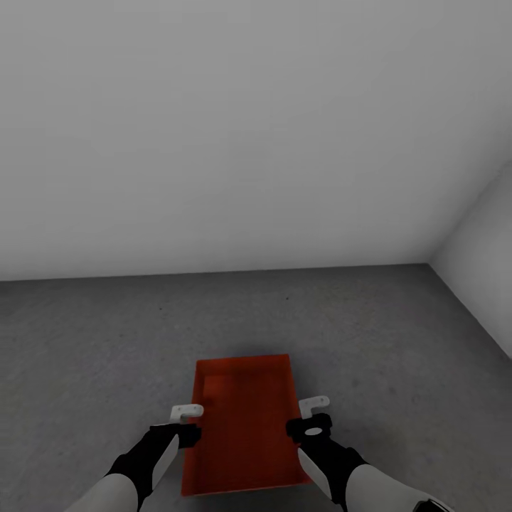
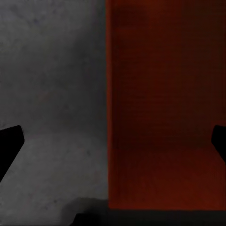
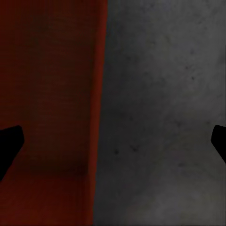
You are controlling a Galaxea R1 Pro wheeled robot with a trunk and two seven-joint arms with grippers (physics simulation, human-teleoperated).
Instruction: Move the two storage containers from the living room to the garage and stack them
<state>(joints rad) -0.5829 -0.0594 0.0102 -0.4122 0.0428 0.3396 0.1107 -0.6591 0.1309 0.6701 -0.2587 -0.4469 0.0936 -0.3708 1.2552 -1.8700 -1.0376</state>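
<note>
Grey floor (image 1: 398,341) w/ bin (image 1: 242,427); both pincers (image 1: 187,411) (image 1: 313,403) apart; wall (image 1: 213,142) head-cam only.

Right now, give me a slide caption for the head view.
Orange bin on grey concrete floor by a white wall, one open pincer at each long side.

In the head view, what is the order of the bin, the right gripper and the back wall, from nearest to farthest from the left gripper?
1. Bin: just beside the left gripper, toward the middle.
2. Right gripper: across the bin, at its other long side.
3. Back wall: far ahead, beyond the floor.
</note>
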